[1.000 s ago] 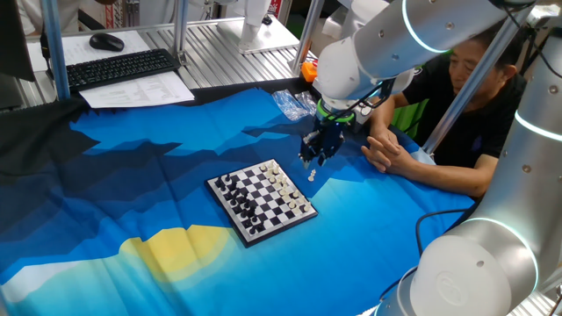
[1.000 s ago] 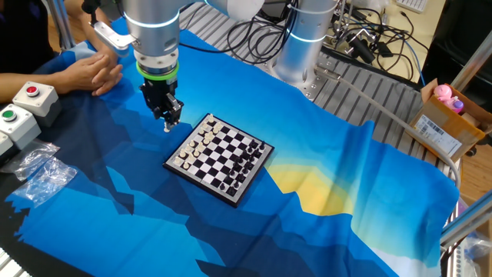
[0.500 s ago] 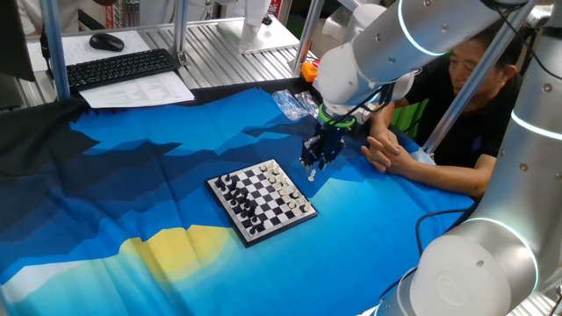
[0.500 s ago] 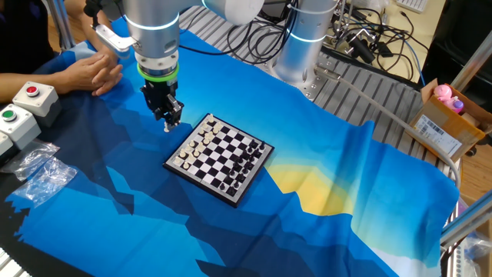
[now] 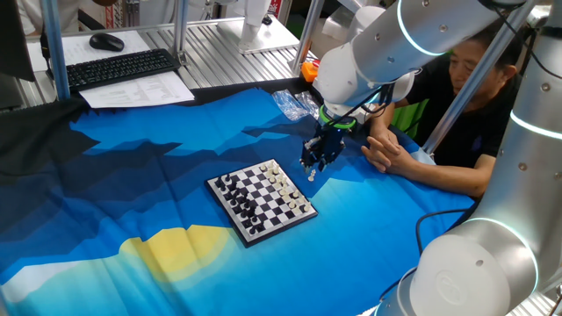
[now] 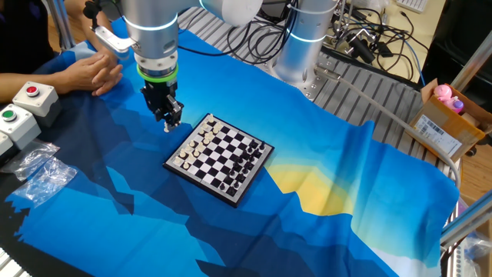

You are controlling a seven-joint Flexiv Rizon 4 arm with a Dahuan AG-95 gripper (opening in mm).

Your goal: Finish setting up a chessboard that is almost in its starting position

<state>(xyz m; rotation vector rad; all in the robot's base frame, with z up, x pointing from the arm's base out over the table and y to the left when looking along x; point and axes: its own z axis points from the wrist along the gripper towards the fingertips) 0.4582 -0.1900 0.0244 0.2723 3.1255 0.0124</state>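
The chessboard is a small black-and-white board with a dark rim, lying on the blue cloth with tiny black and white pieces along its two sides. It also shows in the other fixed view. A single white piece stands off the board, just past its far right corner; it also shows in the other fixed view. My gripper points down right over this piece, fingertips at its top, as the other fixed view also shows. The dark fingers are too small to show whether they grip it.
A person's hands rest on the cloth just right of the gripper. A crumpled plastic bag lies behind it. A box with red and green buttons and another plastic bag sit at the left edge of the other fixed view.
The arm's upper part shifted slightly one second ago. The gripper has stayed over the white piece, and the piece has not moved.
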